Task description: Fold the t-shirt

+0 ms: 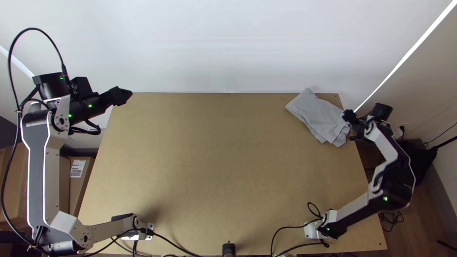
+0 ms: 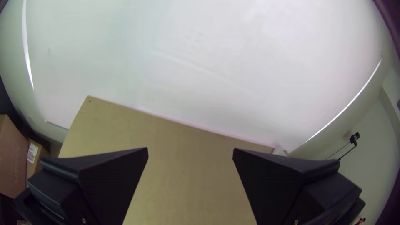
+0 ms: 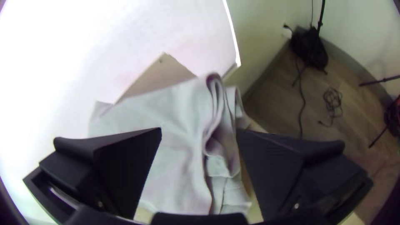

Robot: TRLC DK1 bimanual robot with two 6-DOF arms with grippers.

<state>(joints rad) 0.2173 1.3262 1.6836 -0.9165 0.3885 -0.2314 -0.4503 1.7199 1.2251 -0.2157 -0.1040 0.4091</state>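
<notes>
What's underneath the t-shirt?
The t-shirt lies folded in layers on the wooden table, at its far right corner; bare tabletop shows beside it. Whatever the cloth covers can't be seen.

Silver-grey links join black joints, with small green lights and looping black cables. Wide, tapered black fingers seem finely ridged inside.

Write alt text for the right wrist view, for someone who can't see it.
Right tool, fingers open, at a folded grey t-shirt whose layered edges show between the fingers. The shirt lies near a corner of the light wooden table, with wood floor and a tangled cable beyond.
</notes>
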